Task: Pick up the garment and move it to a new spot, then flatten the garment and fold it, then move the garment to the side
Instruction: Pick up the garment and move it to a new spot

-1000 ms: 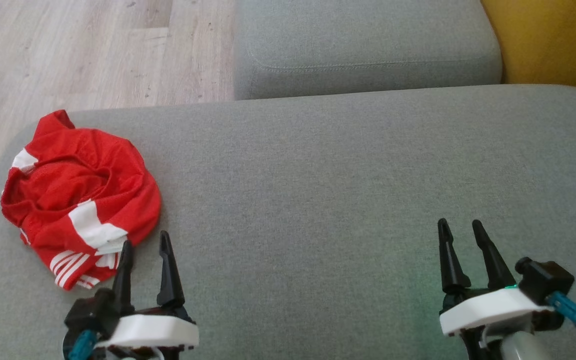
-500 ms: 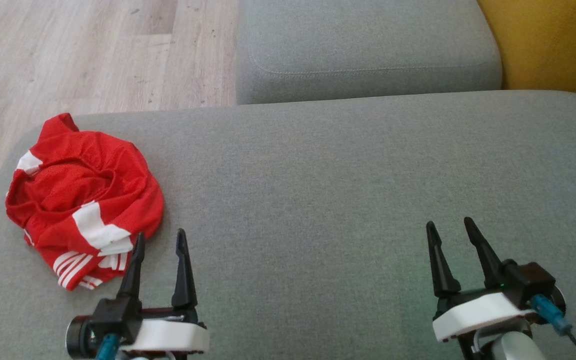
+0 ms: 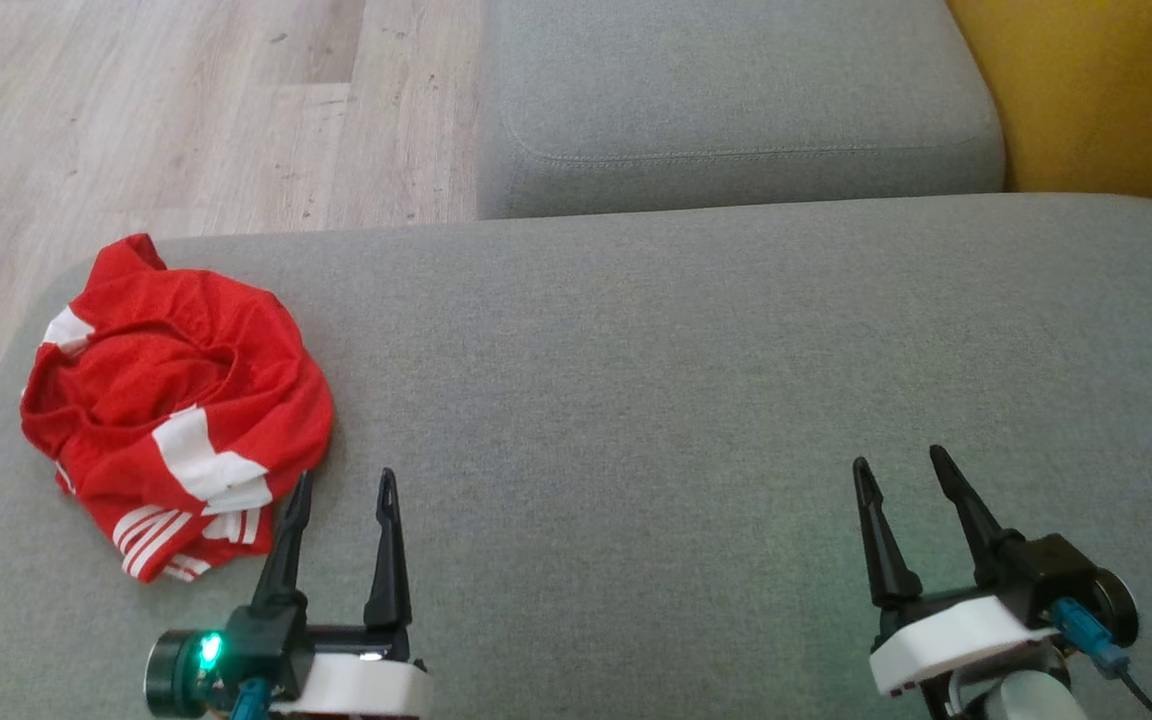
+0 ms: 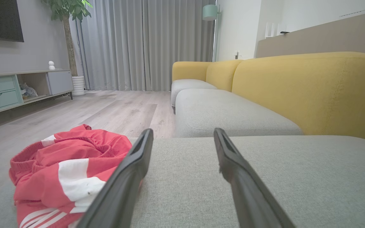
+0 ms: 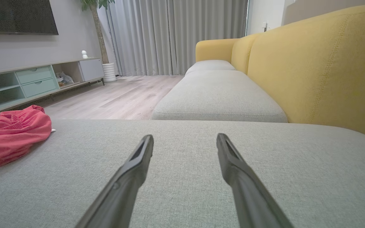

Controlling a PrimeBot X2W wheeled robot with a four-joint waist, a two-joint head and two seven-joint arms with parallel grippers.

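The garment [image 3: 171, 400] is a red piece with white stripes, crumpled in a heap near the left end of the grey cushion [image 3: 686, 400]. It also appears at the lower left of the left wrist view as the garment [image 4: 65, 171] and at the left edge of the right wrist view as the garment [image 5: 8, 136]. My left gripper [image 3: 346, 482] is open, just right of the heap's near edge, with nothing between its fingers. Far off at the lower right, my right gripper [image 3: 898, 460] stands open over bare cushion.
A second grey seat cushion [image 3: 736, 100] lies beyond the near one, with the yellow sofa back [image 3: 1096, 90] to the right. Wooden floor [image 3: 166, 110] runs past the cushion's left and far edges. A low TV cabinet [image 5: 36, 82] stands across the room.
The head view has shifted, so the whole scene sits slightly lower. My left gripper has moved right. The garment lies as before.
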